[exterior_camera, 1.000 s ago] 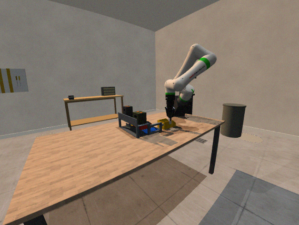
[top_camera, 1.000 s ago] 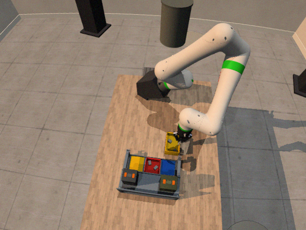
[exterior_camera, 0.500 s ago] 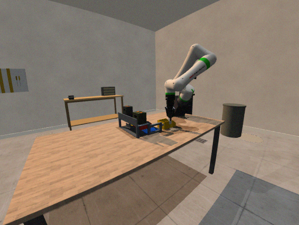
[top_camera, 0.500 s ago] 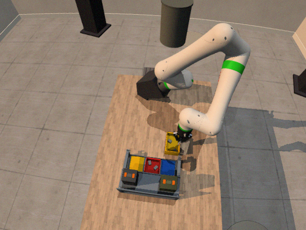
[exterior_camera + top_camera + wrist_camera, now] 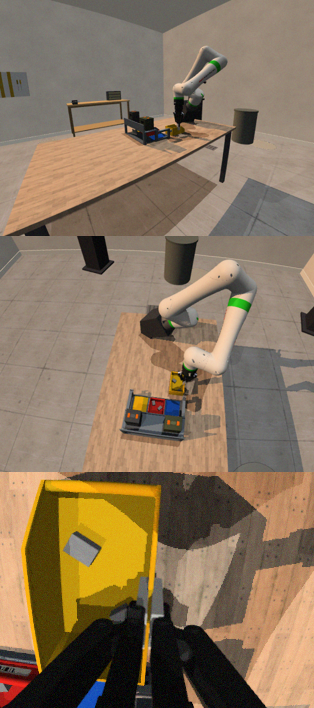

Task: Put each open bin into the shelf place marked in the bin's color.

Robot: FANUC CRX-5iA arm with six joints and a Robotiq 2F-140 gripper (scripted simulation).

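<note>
A yellow open bin point(image 5: 177, 386) stands on the table just behind the shelf, with small grey parts point(image 5: 83, 548) inside; it also shows in the exterior view point(image 5: 174, 129) and the wrist view point(image 5: 93, 566). My gripper point(image 5: 149, 591) is shut on the yellow bin's right side wall, one finger inside and one outside; it also shows from above point(image 5: 187, 378). A red bin point(image 5: 156, 405) with grey parts sits in the middle place of the shelf point(image 5: 154, 414). The yellow mark point(image 5: 140, 403) is at the shelf's left, the blue mark point(image 5: 172, 408) at its right.
Two dark boxes with orange latches point(image 5: 133, 417) point(image 5: 173, 423) stand on the shelf's top board. The robot base point(image 5: 154, 324) is at the table's far end. A grey cylinder point(image 5: 179, 258) and dark pillar point(image 5: 95, 253) stand on the floor beyond.
</note>
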